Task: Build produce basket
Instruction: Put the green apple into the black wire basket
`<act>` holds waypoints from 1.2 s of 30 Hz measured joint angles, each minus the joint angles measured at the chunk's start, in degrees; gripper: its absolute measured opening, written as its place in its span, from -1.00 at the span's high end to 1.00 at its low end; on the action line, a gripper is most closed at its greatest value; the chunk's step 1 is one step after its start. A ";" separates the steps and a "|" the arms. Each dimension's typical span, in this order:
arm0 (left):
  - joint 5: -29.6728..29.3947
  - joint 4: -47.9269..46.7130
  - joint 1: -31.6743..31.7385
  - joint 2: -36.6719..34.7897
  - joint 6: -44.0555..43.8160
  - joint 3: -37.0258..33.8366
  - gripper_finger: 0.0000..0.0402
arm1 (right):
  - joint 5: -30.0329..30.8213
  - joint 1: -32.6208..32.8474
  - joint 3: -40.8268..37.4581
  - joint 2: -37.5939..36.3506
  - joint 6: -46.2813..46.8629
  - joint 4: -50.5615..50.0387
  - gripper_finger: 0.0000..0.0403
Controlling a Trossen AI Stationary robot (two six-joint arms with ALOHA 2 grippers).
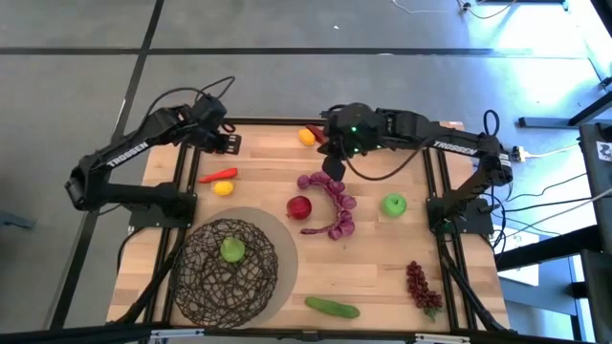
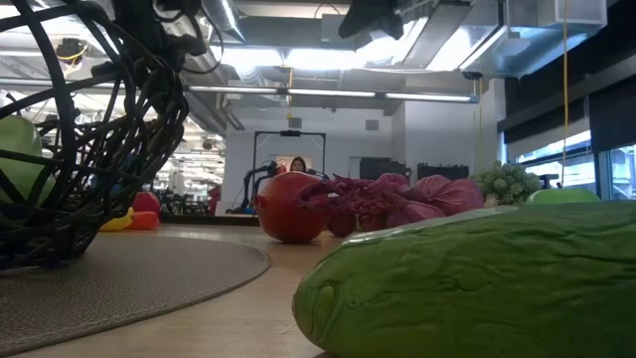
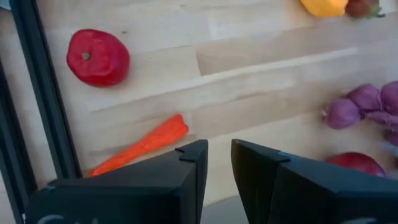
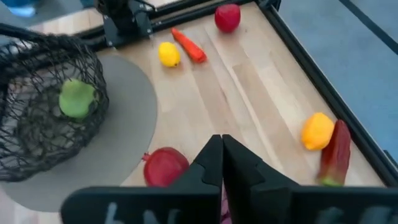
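- Dark open wire-mesh basket [image 2: 94, 129] on a flat grey round mat [image 2: 129, 278].
- Green toy cucumber [image 2: 477, 283] nearest.
- Round red fruit near a purple bunch [image 2: 393, 202].

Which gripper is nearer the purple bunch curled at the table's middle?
Right. The right gripper, shut, hangs high over the table, near the far end of the purple bunch. The left gripper sits farther off, near the table's far left edge.

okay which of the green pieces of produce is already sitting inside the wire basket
The green fruit inside the basket, at the table's front left. The green apple lies on the bare wood toward the right, and the cucumber lies by the front edge.
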 joint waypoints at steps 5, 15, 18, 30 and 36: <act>1.54 -0.04 0.47 -0.01 2.22 0.00 0.69 | -1.76 -0.93 0.00 0.27 -3.27 0.23 0.83; 1.52 -0.11 0.47 -0.03 3.35 0.00 0.69 | 2.82 -1.06 0.00 0.67 -0.78 -1.67 0.30; 1.50 -0.11 0.47 -0.03 3.35 0.00 0.69 | 3.08 -1.42 0.00 0.49 3.76 -3.62 0.17; 8.70 -0.08 0.45 -0.03 19.53 0.00 0.69 | -4.41 -1.53 0.00 -0.03 20.50 -8.36 0.09; 10.43 -0.16 0.47 -0.03 25.72 0.00 0.69 | 3.55 -1.66 0.00 -0.03 29.49 -19.03 0.09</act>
